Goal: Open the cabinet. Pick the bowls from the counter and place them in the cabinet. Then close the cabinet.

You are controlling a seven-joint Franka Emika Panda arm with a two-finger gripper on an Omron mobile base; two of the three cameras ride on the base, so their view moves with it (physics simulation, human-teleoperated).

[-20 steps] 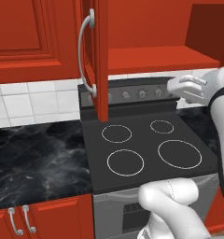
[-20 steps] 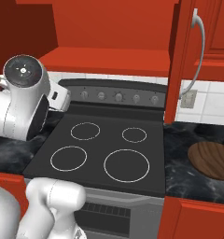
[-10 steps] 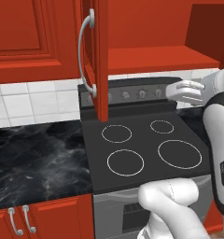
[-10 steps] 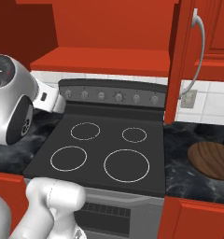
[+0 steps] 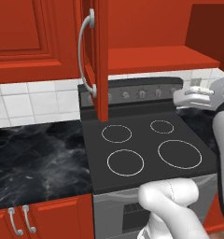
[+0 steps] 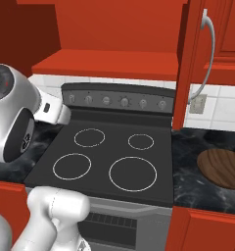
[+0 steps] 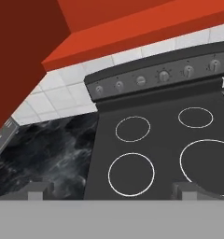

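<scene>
Evidently the opening step was complete: both doors of the cabinet [image 5: 156, 58] stood swung out, the left door [image 5: 101, 56] edge-on in the left base view with its long silver handle [image 5: 82, 56] facing outward, the right door [image 6: 188, 63] likewise in the right base view, and the red inside shelf lay exposed and bare above the stovetop [image 5: 142, 149]. Compared with a second earlier, neither base view had shifted, so the base had stood still. Only the arm [image 5: 223, 140] had moved: its large joint [image 6: 9, 117] had drawn further toward the left edge of the right base view, and the wrist had dropped slightly in the left base view. The jaws stood spread wide and empty, as they had throughout that second; the grey fingertips [image 7: 34, 190] rose well apart at the bottom of the hand view, with nothing between them. The hand camera looked across the stovetop toward its knob panel [image 7: 156, 77] and a stretch of black marble worktop [image 7: 48, 149]. The dark wood-grain bowl [image 6: 222, 166] rested on the worktop [image 6: 188, 171] just beside the stovetop's right edge, below the right door, untouched. The marbled bowl could not be located. In my judgement the arm was pulling clear of the doors and re-posing for the first pick; no bowl had been stowed, and closing remained outstanding.
</scene>
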